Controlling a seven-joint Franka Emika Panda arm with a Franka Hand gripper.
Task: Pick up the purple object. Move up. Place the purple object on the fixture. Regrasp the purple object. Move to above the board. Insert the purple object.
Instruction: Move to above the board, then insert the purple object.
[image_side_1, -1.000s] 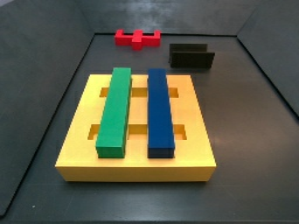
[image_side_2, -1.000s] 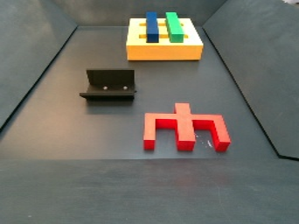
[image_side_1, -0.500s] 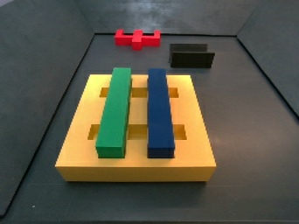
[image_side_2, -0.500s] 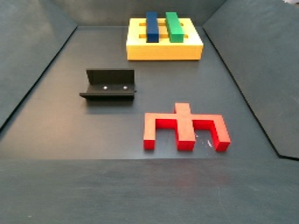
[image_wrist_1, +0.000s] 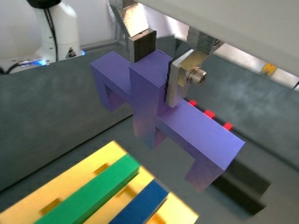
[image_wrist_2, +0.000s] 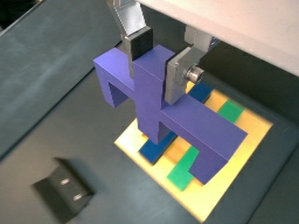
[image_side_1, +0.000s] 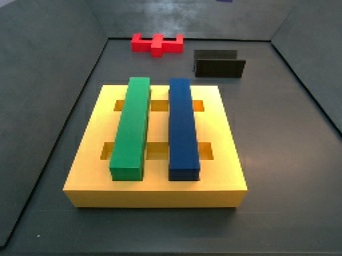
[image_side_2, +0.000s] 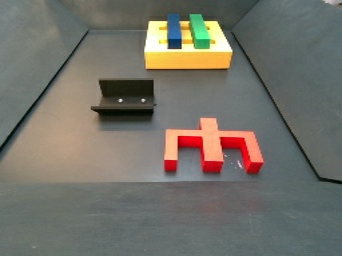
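My gripper (image_wrist_1: 162, 66) is shut on the raised central ridge of the purple object (image_wrist_1: 198, 140), a blocky bridge-shaped piece, in both wrist views (image_wrist_2: 158, 61). It holds the purple object (image_wrist_2: 193, 127) in the air above the yellow board (image_wrist_2: 253, 138). The board (image_side_1: 154, 190) bears a long green bar (image_side_1: 130, 125) and a long blue bar (image_side_1: 183, 125). The black fixture (image_side_1: 221, 65) stands empty on the floor beyond the board, and it shows in a wrist view (image_wrist_2: 65, 188). The gripper doesn't show in the side views, and only a bit of the purple object shows at the top edge of one.
A red notched piece (image_side_2: 211, 145) lies on the dark floor near the fixture (image_side_2: 124, 97), away from the board (image_side_2: 187, 58). Dark walls enclose the floor on the sides.
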